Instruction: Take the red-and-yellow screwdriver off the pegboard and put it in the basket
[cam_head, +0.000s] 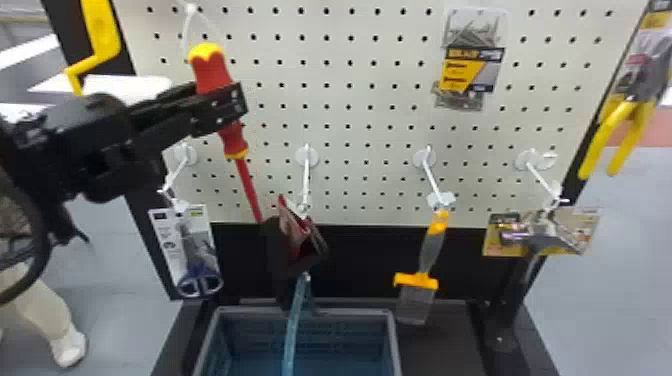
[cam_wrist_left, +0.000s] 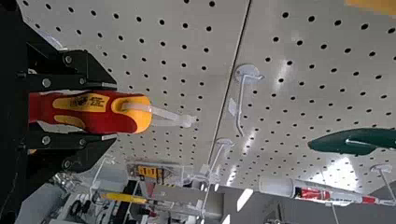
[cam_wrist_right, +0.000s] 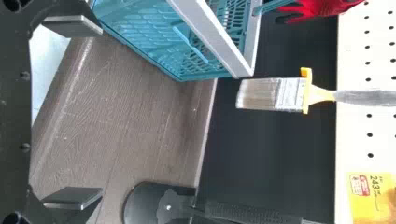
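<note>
Nearest the camera, at the left of the head view, is the black left gripper (cam_head: 224, 103), its two flat fingers closed on the red handle of the red-and-yellow screwdriver (cam_head: 207, 67), one on each side. The left wrist view shows both fingers pressed along the handle, its yellow butt sticking out past their tips.

The screwdriver is in the upper left of the frame, before the white perforated pegboard (cam_head: 350, 100). Its long axis is steep but tilted: butt up, red shaft pointing down and a little to the right, towards a red-and-black glove (cam_head: 295, 235). A thin white plastic loop (cam_head: 186, 31) runs from the butt up to its own white end, on no hook.

The blue plastic basket with a grey rim (cam_head: 350, 312) sits at the bottom centre, well below the screwdriver. A yellow-and-grey flat brush (cam_head: 431, 250) hangs right of centre, and a black-handled hammer (cam_head: 542, 235) at the lower right.

In the right wrist view, the right gripper (cam_wrist_right: 102, 111) has its fingers spread wide.
</note>
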